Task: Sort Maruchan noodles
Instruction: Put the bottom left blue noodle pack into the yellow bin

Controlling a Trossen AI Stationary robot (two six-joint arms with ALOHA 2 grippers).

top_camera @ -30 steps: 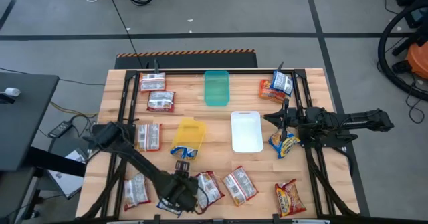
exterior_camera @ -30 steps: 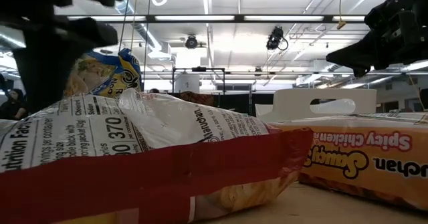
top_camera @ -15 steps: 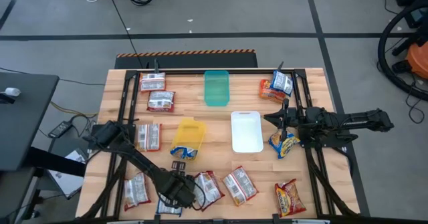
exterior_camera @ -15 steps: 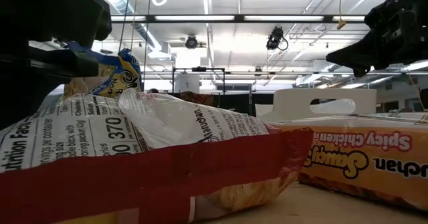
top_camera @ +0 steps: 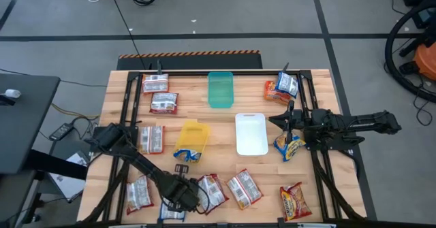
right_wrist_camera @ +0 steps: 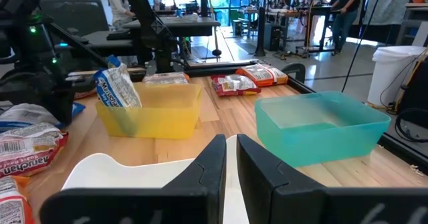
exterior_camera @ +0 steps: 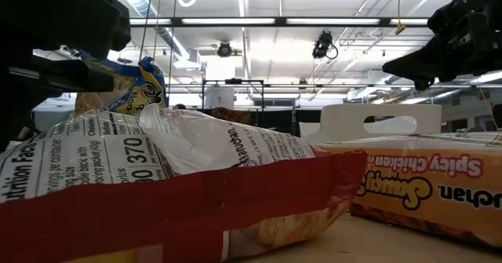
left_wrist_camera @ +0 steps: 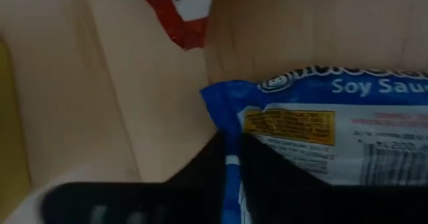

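My left gripper (top_camera: 176, 199) is at the table's near edge, shut on a blue soy-sauce noodle packet (top_camera: 170, 214), which also shows in the left wrist view (left_wrist_camera: 321, 130). My right gripper (top_camera: 276, 119) is shut and empty, above the table just to the right of the white tray (top_camera: 251, 134). Silvery-red packets (top_camera: 151, 139) lie flat on the table at the far left (top_camera: 158, 84), by the left arm and along the near edge (top_camera: 243, 188). Orange packets (top_camera: 294, 201) and blue ones (top_camera: 289, 146) lie on the right. One blue-and-yellow packet (top_camera: 191, 153) leans in the yellow tray (top_camera: 194, 134). My left gripper pinches the blue packet's side edge (left_wrist_camera: 231, 167), close to a corner (left_wrist_camera: 208, 93), between its two fingers. The edge runs along the gap between the fingers. The rest of the packet spreads out past the fingertips. Whether it is clear of the table I cannot tell.
A green tray (top_camera: 220, 89) stands at the far middle. A silvery-red packet (exterior_camera: 157, 184) and an orange packet (exterior_camera: 423, 192) lie close in front of the low camera. Black frame rails run along the table's left and right sides.
My left gripper has gone down towards the table. Over the last half second it has been closing.
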